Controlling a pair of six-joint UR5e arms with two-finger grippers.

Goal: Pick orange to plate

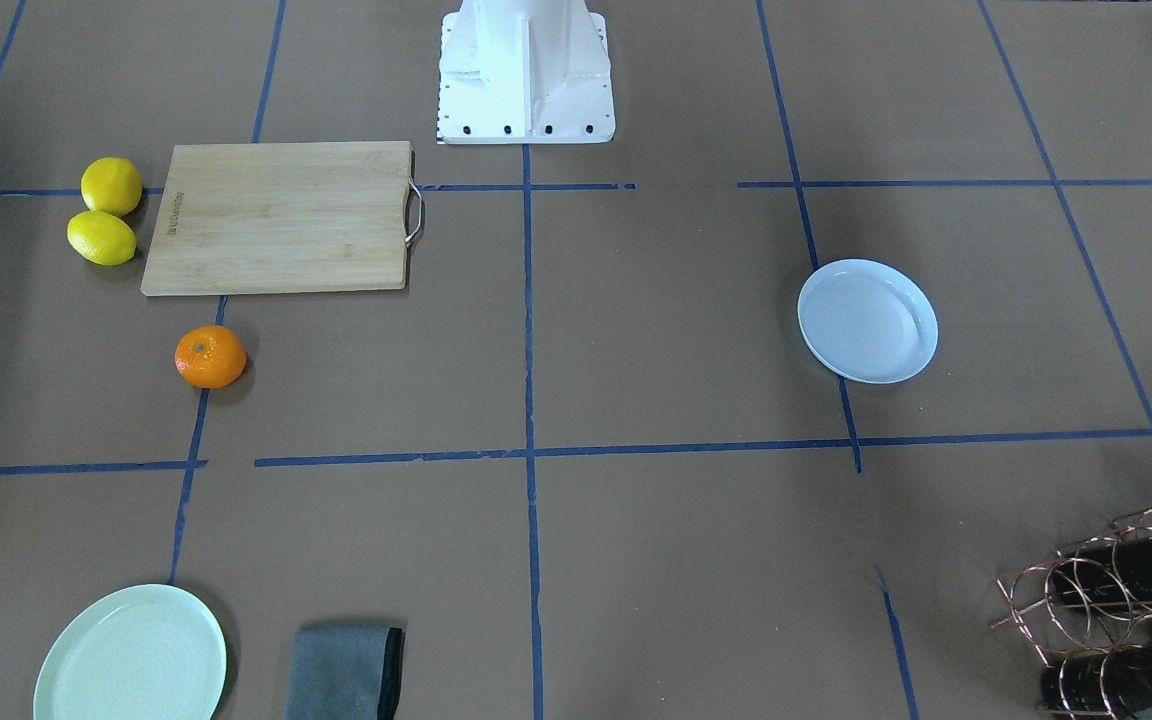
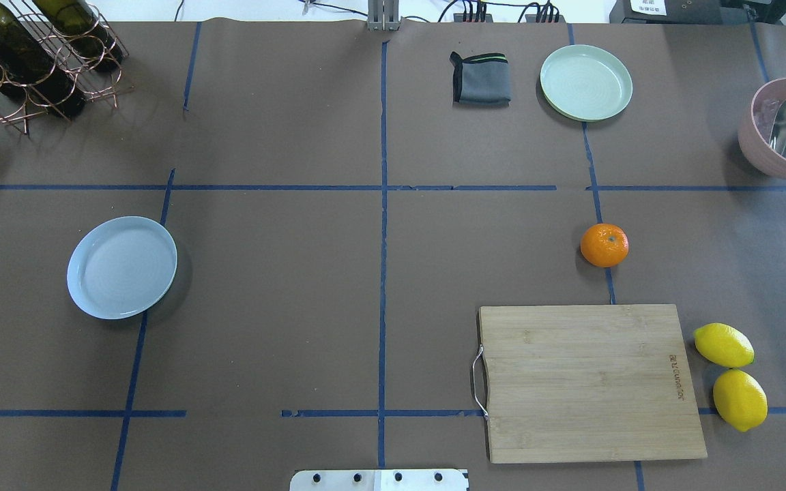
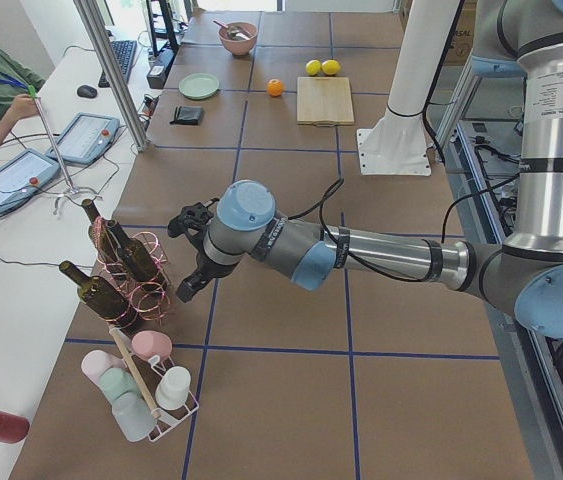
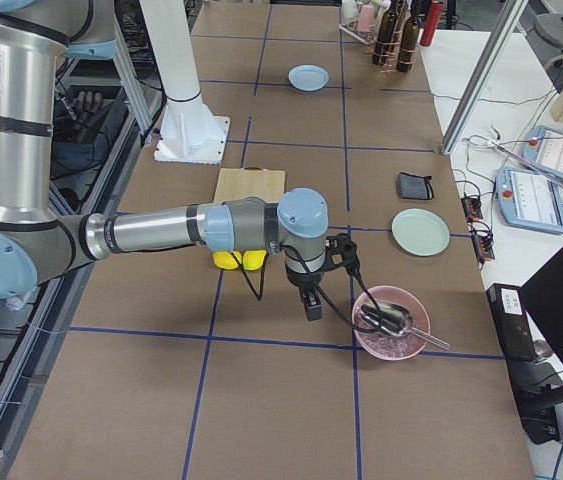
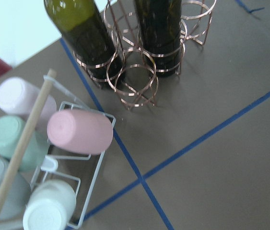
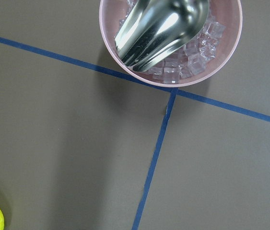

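The orange (image 1: 210,356) (image 2: 604,245) sits alone on the brown table, just beyond the cutting board's far edge, and shows small in the exterior left view (image 3: 275,87). The pale bluish-white plate (image 1: 868,320) (image 2: 122,267) (image 4: 308,76) lies bare on the opposite half of the table. My left gripper (image 3: 185,290) hangs above the table's left end next to the wine rack, far from both. My right gripper (image 4: 312,306) hovers over the right end beside the pink bowl. Both grippers show only in the side views, so I cannot tell whether they are open or shut.
A wooden cutting board (image 2: 591,382) lies near the robot base, with two lemons (image 2: 731,375) beside it. A pale green plate (image 2: 585,82) and a grey cloth (image 2: 480,78) sit at the far edge. A pink bowl (image 6: 230,52) holds ice and a scoop. A copper wine rack (image 5: 135,62) and a cup rack (image 5: 53,158) stand at the left end.
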